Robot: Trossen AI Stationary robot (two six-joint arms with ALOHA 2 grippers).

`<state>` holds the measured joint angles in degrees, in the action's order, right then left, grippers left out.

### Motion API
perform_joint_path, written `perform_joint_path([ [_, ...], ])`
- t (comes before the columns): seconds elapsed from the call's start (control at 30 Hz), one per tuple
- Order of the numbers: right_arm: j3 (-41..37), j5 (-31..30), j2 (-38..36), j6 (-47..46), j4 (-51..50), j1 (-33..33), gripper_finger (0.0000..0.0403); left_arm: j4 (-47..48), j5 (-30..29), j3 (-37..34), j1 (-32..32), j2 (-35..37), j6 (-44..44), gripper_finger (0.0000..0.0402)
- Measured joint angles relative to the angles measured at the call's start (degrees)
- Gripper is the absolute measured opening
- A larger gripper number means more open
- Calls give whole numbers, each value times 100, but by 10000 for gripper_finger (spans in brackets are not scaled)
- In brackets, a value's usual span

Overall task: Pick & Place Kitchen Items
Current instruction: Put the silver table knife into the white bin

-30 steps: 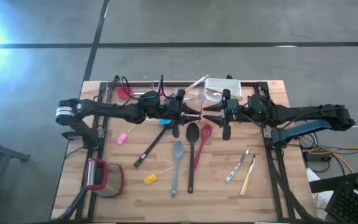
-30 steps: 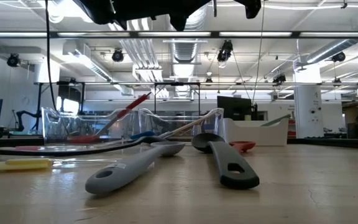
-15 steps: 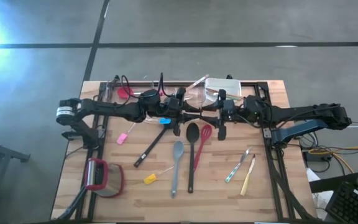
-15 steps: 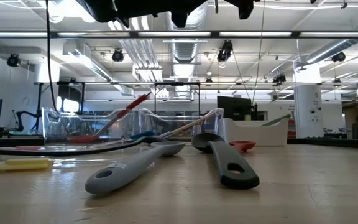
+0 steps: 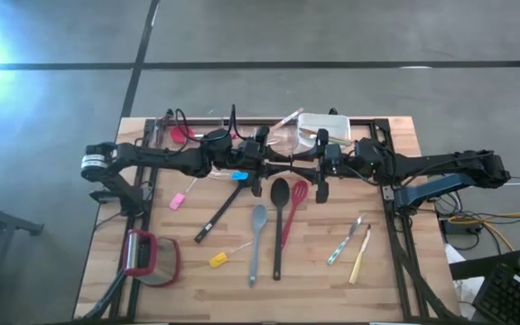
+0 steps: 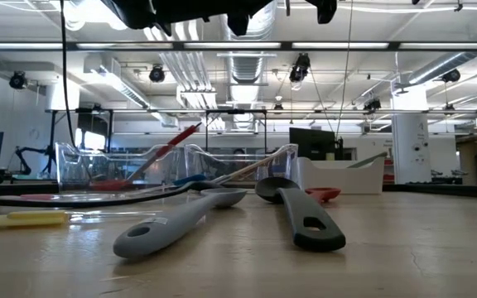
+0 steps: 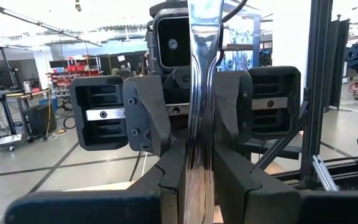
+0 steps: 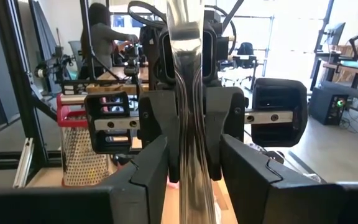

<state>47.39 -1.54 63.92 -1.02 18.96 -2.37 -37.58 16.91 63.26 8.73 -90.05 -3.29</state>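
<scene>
L gripper & R gripper met mid-air above worktop, a metal utensil between them, probably a handover. L jaws clenched on it; R's grip: can't tell.

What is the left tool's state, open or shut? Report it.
Shut: the left tool clamps the metal utensil on both sides.

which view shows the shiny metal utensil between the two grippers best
The left wrist view: the metal utensil fills the centre, clamped between the left gripper fingers. The right wrist view shows it similarly inside the right gripper. The high view shows only a thin sliver; the low view misses it.
</scene>
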Motion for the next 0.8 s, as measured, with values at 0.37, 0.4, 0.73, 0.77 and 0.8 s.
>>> perform_joint_path([
  [0.37,10,11,-4,-32,125,-2,156,122,34,-33,-5,-10,9,56],
  [0.4,9,11,-4,-35,120,-2,156,103,35,-33,-5,-4,9,56],
  [0.73,11,11,-10,-44,122,-2,127,94,46,132,0,-13,-55,56],
  [0.77,11,12,-8,-28,120,-2,123,101,69,152,0,-13,-57,56],
  [0.8,11,14,-8,-28,137,-2,119,105,86,165,0,-13,-59,56],
])
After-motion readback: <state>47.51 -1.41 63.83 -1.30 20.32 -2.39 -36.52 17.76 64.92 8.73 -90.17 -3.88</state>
